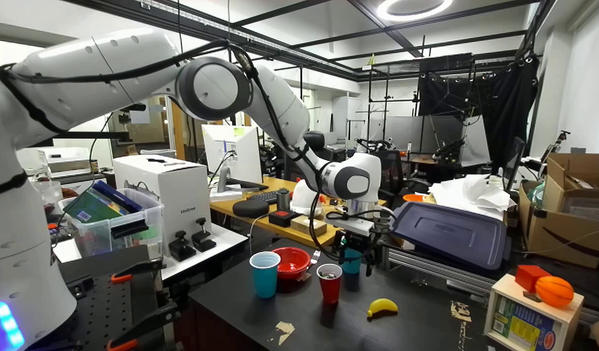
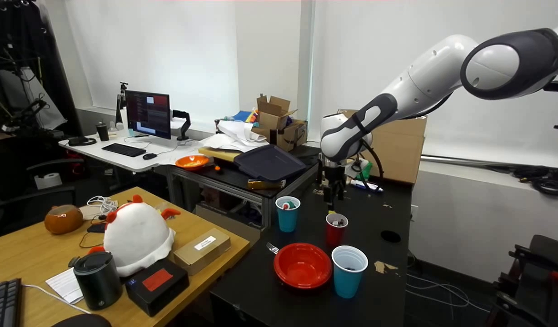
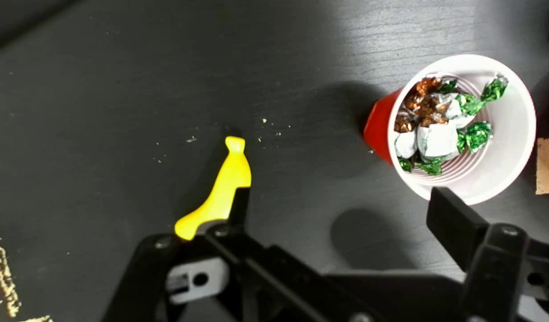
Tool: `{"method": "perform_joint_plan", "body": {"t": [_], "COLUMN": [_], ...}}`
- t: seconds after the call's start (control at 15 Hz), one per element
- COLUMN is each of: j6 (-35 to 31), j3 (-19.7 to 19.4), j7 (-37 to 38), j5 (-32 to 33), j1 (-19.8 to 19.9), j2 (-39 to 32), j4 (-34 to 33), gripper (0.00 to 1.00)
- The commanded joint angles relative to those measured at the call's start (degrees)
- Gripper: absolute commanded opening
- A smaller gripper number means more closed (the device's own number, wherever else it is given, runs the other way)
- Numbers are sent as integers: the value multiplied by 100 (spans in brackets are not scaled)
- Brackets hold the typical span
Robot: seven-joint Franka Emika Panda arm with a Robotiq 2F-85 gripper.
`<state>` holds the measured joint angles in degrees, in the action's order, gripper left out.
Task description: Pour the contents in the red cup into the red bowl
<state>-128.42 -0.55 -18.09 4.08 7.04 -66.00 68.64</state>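
Note:
The red cup (image 1: 330,291) stands upright on the black table in both exterior views. From above, in the wrist view, the red cup (image 3: 382,127) has a white inside that holds several wrapped candies (image 3: 437,138) in green, brown and white foil. The red bowl (image 2: 302,268) sits a short way from the cup, near the blue cup, and looks empty. My gripper (image 3: 340,194) hangs above the table to one side of the red cup, its jaws wide apart with nothing between them. One fingertip overlaps the cup's rim in the wrist view; contact cannot be made out.
A blue cup (image 2: 347,278) stands beside the bowl. Another blue cup (image 2: 287,215) with things in it stands beyond the red cup. A yellow toy banana (image 3: 221,192) lies below the gripper. A fork (image 2: 272,248) lies by the bowl. A wooden box (image 1: 511,288) bears toys.

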Motion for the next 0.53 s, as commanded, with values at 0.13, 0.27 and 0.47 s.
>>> {"method": "perform_joint_plan", "body": {"t": [0.13,0.27,0.47], "j6": [395,453,496], "j3": [199,304,406], "j7": [-185,-189,-215], "j5": [-87,-179,-240], "j1": [124,174,211], "j2": [-450,-531,-589], "j4": [-640,-745,-885], "gripper": [100,100,100]}}
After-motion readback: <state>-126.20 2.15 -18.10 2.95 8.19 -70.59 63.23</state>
